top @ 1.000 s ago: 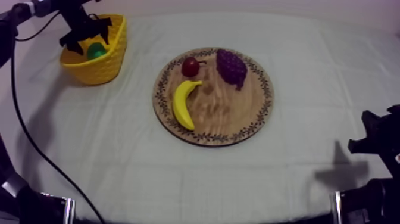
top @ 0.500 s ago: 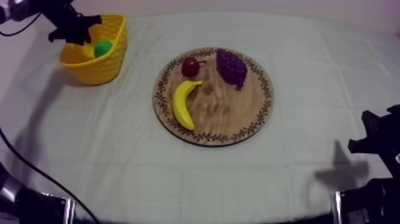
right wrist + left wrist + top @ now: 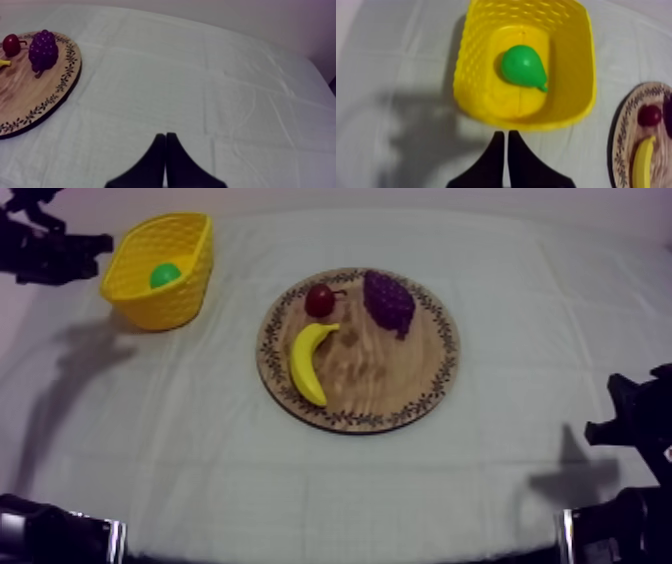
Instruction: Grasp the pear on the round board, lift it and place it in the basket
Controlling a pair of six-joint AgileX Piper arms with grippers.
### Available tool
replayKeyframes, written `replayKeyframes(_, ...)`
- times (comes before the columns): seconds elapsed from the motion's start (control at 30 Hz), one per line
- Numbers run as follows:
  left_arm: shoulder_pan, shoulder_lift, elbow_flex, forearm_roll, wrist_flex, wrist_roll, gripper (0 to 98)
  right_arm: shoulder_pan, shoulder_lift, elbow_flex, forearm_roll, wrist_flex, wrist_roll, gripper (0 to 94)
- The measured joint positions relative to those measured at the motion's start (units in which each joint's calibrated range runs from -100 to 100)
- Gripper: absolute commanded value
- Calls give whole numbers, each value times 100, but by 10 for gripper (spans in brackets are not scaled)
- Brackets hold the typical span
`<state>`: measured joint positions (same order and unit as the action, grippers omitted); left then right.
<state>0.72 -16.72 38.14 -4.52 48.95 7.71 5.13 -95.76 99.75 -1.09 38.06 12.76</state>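
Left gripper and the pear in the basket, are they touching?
Apart. The left wrist view shows the left gripper shut on nothing outside the yellow basket, whose near wall stands between it and the pear.

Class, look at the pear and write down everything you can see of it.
The pear is bright green, smooth and plastic-looking, with a round body tapering to a small pointed end. It lies on its side on the floor of the yellow basket, about mid-floor, its pointed end turned toward the wooden board. It touches only the basket's floor; nothing grips it.
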Motion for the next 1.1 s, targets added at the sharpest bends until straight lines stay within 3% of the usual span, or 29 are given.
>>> replayKeyframes(0.27, 60, -2651, 2092, -81, -366, 70, 0, 0, 0, 0, 0, 0, 0, 3)
replayKeyframes(0.5, 102, -4999, 3920, -78, -50, 183, 1, 0, 0, 0, 0, -9, 0, 3)
replayKeyframes(0.83, 115, -7832, 5540, 173, -343, -286, 1, -7, 0, 0, 0, 5, 0, 3)
replayKeyframes(0.97, 196, -8273, 5784, 213, -487, -496, 1, -7, 0, 0, 0, 5, 0, 3)
replayKeyframes(1.1, 221, -8317, 6029, 227, -993, -438, 1, -7, 0, 0, 0, 5, 0, 3)
